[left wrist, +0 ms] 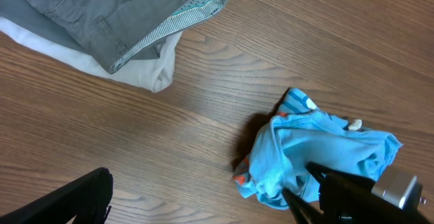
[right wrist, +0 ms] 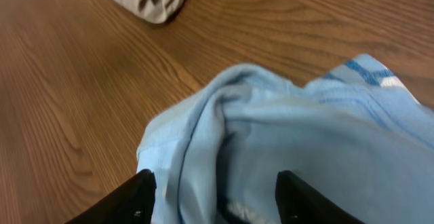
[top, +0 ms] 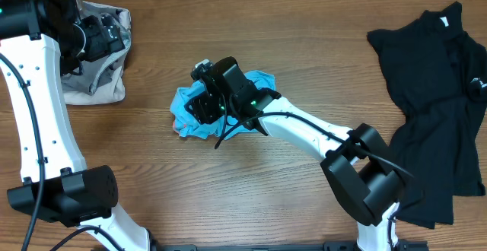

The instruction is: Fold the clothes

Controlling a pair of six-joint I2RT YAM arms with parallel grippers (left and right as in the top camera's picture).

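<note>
The wooden desk [top: 304, 38] carries three groups of clothes, well apart from each other. The left arm [top: 34, 129] rises from its base at the near left corner in a white link and bends over at the top. Its black wrist hangs above the far left corner. The right arm [top: 304, 133] reaches from its base at the near right edge, stretched long and low on a diagonal toward the middle of the desk.

A black shirt [top: 434, 91] lies spread and rumpled along the right side. In the far left corner a grey piece [left wrist: 81, 13] sits on a cream piece [left wrist: 146, 68], under the left wrist.

The light blue T-shirt [top: 186, 103] is a crumpled heap in the middle of the desk, with the right wrist directly over it. The right jaws point down at it and stand apart, their fingers [right wrist: 139, 197] on either side of a raised fold without pinching it. The left jaws are spread wide and hold nothing.
</note>
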